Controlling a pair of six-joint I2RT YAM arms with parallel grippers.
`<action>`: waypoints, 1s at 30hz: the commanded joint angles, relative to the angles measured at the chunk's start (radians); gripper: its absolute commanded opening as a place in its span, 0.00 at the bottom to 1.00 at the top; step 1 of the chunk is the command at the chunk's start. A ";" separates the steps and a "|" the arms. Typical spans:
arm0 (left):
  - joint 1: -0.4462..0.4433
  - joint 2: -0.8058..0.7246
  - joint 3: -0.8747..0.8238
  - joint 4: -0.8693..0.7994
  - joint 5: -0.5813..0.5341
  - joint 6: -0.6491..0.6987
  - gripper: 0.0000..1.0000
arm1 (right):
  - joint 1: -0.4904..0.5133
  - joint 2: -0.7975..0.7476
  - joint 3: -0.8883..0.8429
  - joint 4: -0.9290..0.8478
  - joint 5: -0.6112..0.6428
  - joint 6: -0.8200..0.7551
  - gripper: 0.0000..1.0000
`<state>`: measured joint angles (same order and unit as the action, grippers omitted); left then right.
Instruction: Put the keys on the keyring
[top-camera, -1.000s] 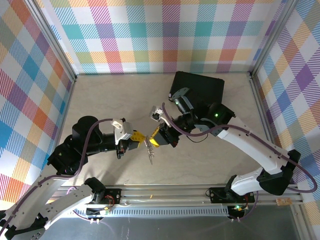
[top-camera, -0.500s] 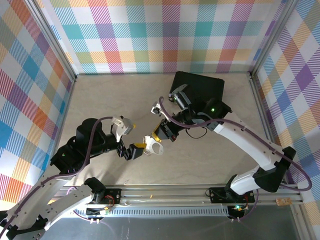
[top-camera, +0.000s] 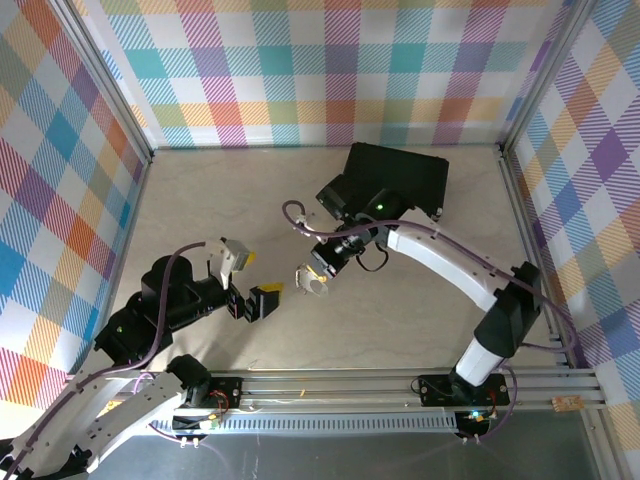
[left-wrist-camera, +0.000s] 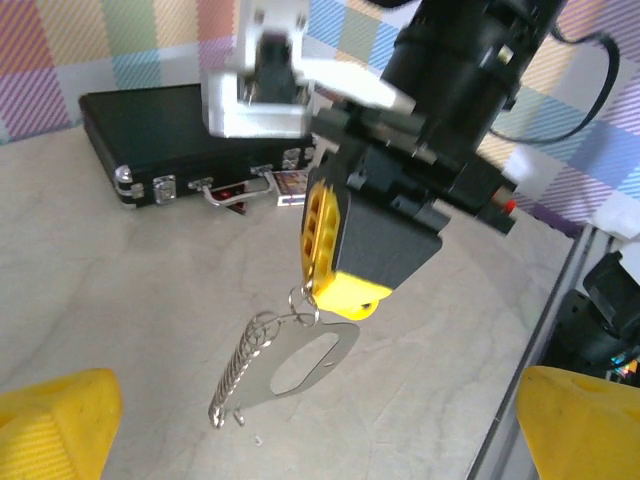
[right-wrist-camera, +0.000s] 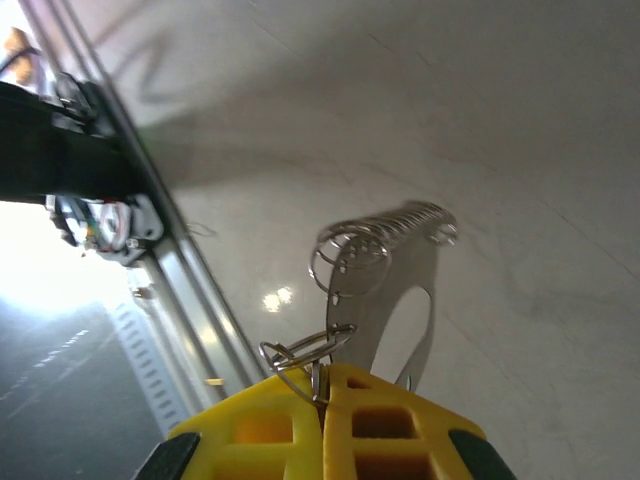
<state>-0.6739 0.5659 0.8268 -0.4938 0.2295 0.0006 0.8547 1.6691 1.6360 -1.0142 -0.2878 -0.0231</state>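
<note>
My right gripper (top-camera: 318, 271) hangs above the table's middle, shut on a small split ring (right-wrist-camera: 300, 350). From that ring dangles the keyring (right-wrist-camera: 400, 270), a flat silvery oval loop with a wire coil (right-wrist-camera: 395, 222) along one edge. In the left wrist view the keyring (left-wrist-camera: 345, 338) swings under the right gripper (left-wrist-camera: 345, 292). I cannot make out separate keys on it. My left gripper (top-camera: 258, 277) is open a short way left of the keyring, apart from it. Its yellow fingertips (left-wrist-camera: 50, 425) stand wide at the bottom corners of the left wrist view, with nothing between them.
A closed black case (top-camera: 400, 175) with metal latches lies at the back, behind the right arm, and also appears in the left wrist view (left-wrist-camera: 170, 130). An aluminium rail (top-camera: 330, 382) runs along the near edge. Checked walls enclose the table on three sides.
My left gripper has opened, let go of the keyring and drawn back to the left. The right arm has swung its elbow back, still carrying the keyring.
</note>
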 joint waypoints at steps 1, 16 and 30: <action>-0.003 -0.016 -0.011 0.023 -0.070 -0.031 1.00 | -0.011 0.039 0.050 -0.023 0.053 -0.031 0.00; -0.003 -0.047 -0.029 0.021 -0.094 -0.051 1.00 | -0.076 0.230 0.146 0.104 0.032 -0.005 0.00; -0.003 -0.009 -0.028 0.042 -0.085 -0.053 1.00 | -0.121 0.211 -0.028 0.213 0.007 0.058 0.00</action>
<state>-0.6739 0.5560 0.8074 -0.4858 0.1444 -0.0376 0.7380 1.9110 1.6604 -0.8146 -0.2661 0.0090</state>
